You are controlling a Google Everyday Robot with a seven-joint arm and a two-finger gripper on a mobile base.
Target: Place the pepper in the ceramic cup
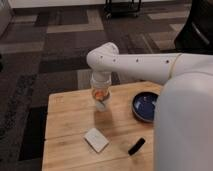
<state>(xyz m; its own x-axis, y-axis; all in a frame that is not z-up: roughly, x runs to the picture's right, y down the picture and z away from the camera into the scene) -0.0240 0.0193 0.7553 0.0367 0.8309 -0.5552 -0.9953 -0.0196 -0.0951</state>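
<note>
My gripper [101, 98] hangs down from the white arm over the far middle of the wooden table [70, 130]. It is opening around the small orange-red pepper [100, 93], which shows between its fingers. The white ceramic cup [103, 106] stands on the table right under the gripper, partly hidden by it. The pepper sits at about the cup's rim; I cannot tell whether its tip is inside.
A wide dark-blue bowl [145, 106] stands to the right of the cup. A flat white square object [96, 139] lies near the table's front, and a black bar-shaped object [136, 146] lies to its right. My white body fills the right side. Carpet lies beyond the table.
</note>
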